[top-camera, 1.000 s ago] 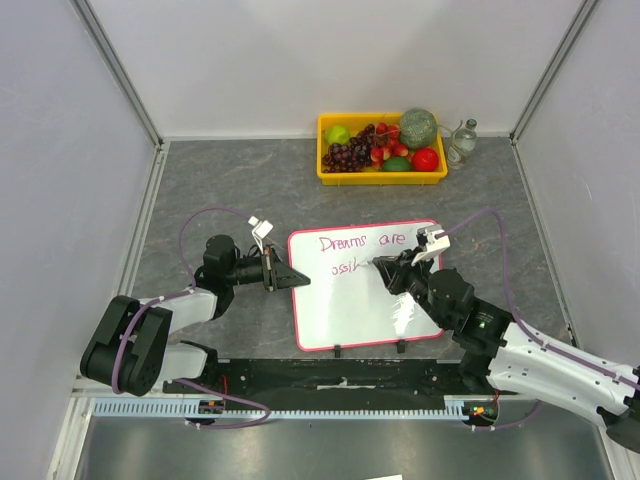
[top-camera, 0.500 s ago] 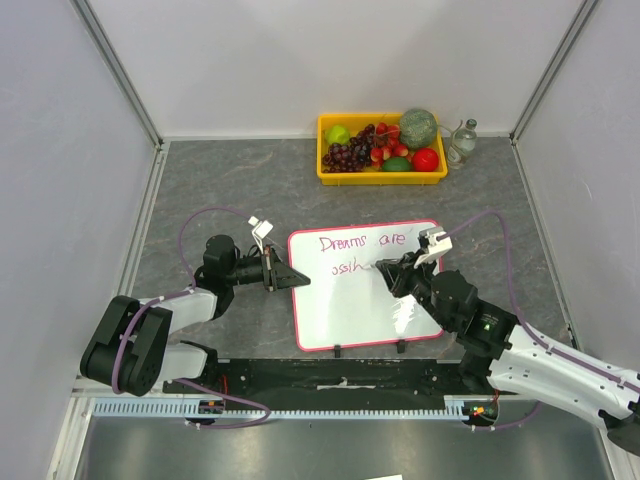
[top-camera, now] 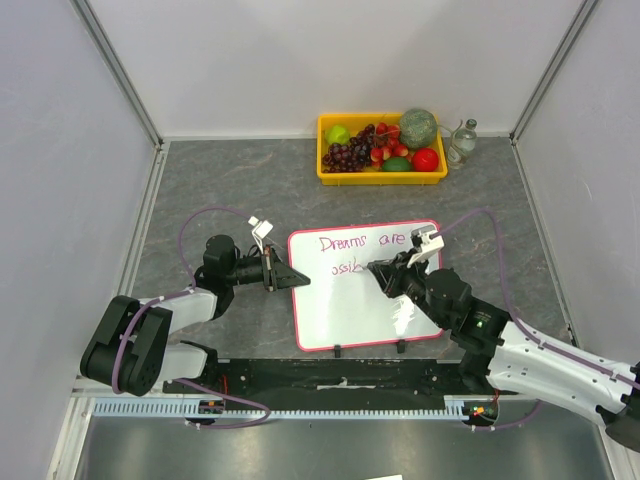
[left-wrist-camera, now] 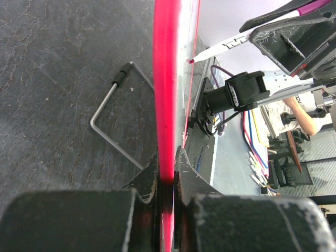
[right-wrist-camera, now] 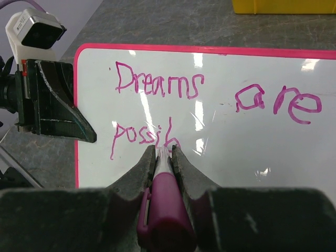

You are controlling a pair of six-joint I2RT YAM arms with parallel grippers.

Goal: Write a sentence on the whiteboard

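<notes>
The whiteboard (top-camera: pixel 365 312) stands tilted on the grey table, white with a pink rim. My left gripper (top-camera: pixel 298 278) is shut on its left edge; in the left wrist view the pink rim (left-wrist-camera: pixel 167 79) runs between the jaws of that gripper (left-wrist-camera: pixel 167 157). The sentence (right-wrist-camera: pixel 160 84) reads "Dreams are" with "possib" below it in magenta. My right gripper (right-wrist-camera: pixel 164 149) is shut on a magenta marker (right-wrist-camera: pixel 167 205), whose tip touches the board just under the "b". From above, the right gripper (top-camera: pixel 378 270) sits over the second line of the sentence (top-camera: pixel 360 242).
A yellow tray (top-camera: pixel 380 178) of fruit stands at the back, with a glass bottle (top-camera: pixel 461 143) to its right. A bent metal rod (left-wrist-camera: pixel 107 105) lies on the table beside the board's edge. Black clips sit on the board's near edge by the black rail (top-camera: pixel 330 370).
The right gripper with the marker drifted right, then came back left along the second line, where another letter stroke has appeared. The left gripper and the board have stayed still.
</notes>
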